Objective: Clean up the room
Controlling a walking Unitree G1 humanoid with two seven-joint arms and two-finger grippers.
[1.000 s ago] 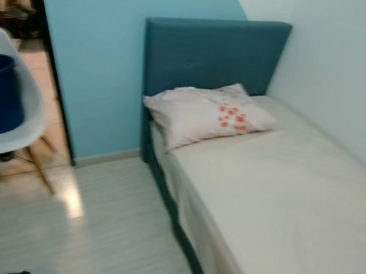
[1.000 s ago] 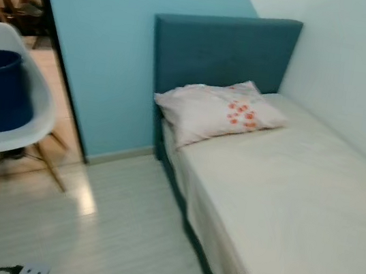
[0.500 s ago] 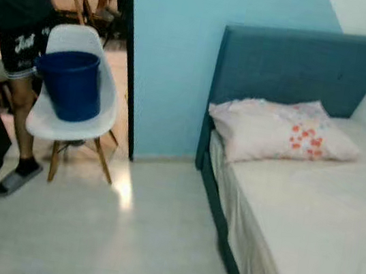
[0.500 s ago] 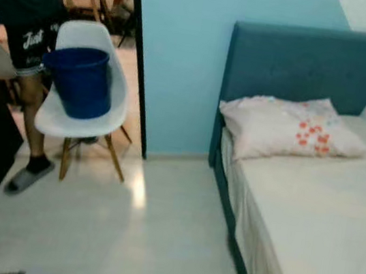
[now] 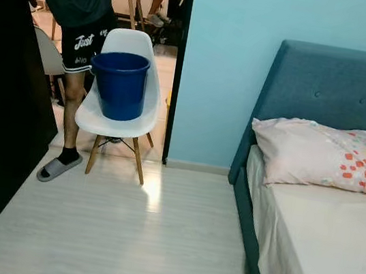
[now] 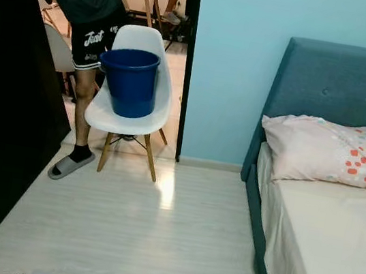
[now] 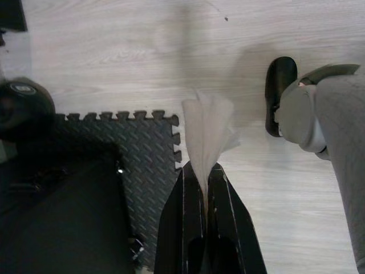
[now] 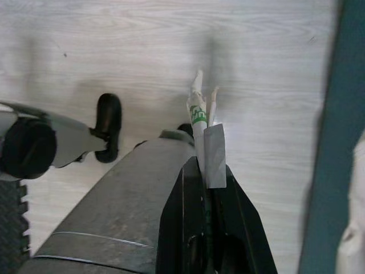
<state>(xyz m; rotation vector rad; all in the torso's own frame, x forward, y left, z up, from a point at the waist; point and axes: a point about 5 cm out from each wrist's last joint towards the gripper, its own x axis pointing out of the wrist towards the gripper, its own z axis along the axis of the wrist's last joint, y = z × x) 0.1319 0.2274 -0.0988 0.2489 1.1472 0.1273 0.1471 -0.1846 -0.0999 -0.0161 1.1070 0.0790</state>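
A small bedroom with pale wood floor (image 5: 126, 239) and a light blue wall. A blue bucket (image 5: 120, 84) sits upright on the seat of a white chair (image 5: 118, 117) by the doorway, likely placed there as the bin for rubbish. A person (image 5: 79, 4) in dark shorts and grey slippers stands just beside the chair. On the right, a bed (image 5: 331, 249) with a teal headboard holds a floral pillow (image 5: 325, 155).

Both arms hang low, pointing at the floor. The left end effector (image 7: 204, 174) is clamped together on a crumpled tissue (image 7: 206, 134), which fans out past the fingertips. The right end effector (image 8: 204, 174) is closed on a flattened wrapper (image 8: 204, 142), white with green print. Both scraps seem held for carrying to the bucket, which stands well ahead.
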